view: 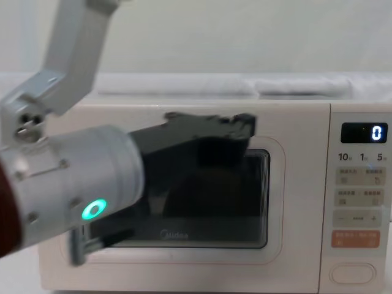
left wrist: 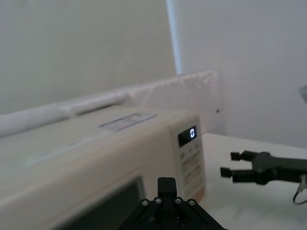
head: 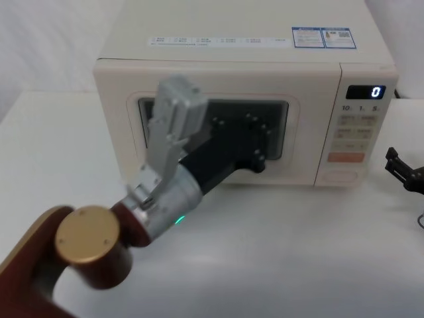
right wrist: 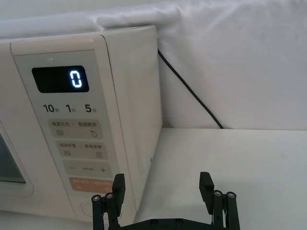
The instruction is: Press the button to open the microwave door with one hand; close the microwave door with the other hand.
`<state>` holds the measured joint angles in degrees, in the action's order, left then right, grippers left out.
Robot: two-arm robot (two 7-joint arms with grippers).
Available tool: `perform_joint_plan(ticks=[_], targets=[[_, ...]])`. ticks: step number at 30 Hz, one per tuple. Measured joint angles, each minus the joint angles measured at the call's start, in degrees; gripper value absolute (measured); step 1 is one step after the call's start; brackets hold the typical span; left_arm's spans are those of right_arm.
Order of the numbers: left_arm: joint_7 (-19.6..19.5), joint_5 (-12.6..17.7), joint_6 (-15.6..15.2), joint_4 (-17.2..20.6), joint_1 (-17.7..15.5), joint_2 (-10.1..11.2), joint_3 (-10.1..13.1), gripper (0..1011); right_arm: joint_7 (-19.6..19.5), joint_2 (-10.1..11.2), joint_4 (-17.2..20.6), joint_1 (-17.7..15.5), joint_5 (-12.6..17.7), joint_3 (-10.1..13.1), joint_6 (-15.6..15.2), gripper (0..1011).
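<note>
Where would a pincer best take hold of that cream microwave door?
Nowhere to pinch, probably: the cream microwave door with dark window sits shut, flush, with no handle. Press its flat front, where the left black pincer is.

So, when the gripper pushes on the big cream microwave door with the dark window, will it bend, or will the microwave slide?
The cream microwave door is a flat, rigid-looking panel, so it probably will not flex. It looks shut flush with the control panel, so more pushing by the left gripper likely moves nothing. The boxy microwave sits flat on the white table; a tip seems unlikely.
</note>
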<state>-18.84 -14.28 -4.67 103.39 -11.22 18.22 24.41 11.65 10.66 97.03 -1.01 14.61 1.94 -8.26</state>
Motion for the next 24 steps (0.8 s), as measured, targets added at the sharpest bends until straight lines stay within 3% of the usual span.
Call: perform_joint_plan(ticks=[6, 13, 24], targets=[[2.5, 0.2, 0.4, 2.8, 5.4, 1.6, -3.0, 0, 0.0, 0.0, 0.0, 0.0, 0.0, 0.0, 0.0, 1002], [7.2, 2.0, 1.9, 4.7, 12.7, 2.9, -8.6, 0, 0.0, 0.0, 0.0, 0.0, 0.0, 0.0, 0.0, 1002], [13.8, 0.5, 5.2, 4.9, 21.1, 0.8, -19.8, 0, 0.0, 0.0, 0.0, 0.0, 0.0, 0.0, 0.0, 1002]])
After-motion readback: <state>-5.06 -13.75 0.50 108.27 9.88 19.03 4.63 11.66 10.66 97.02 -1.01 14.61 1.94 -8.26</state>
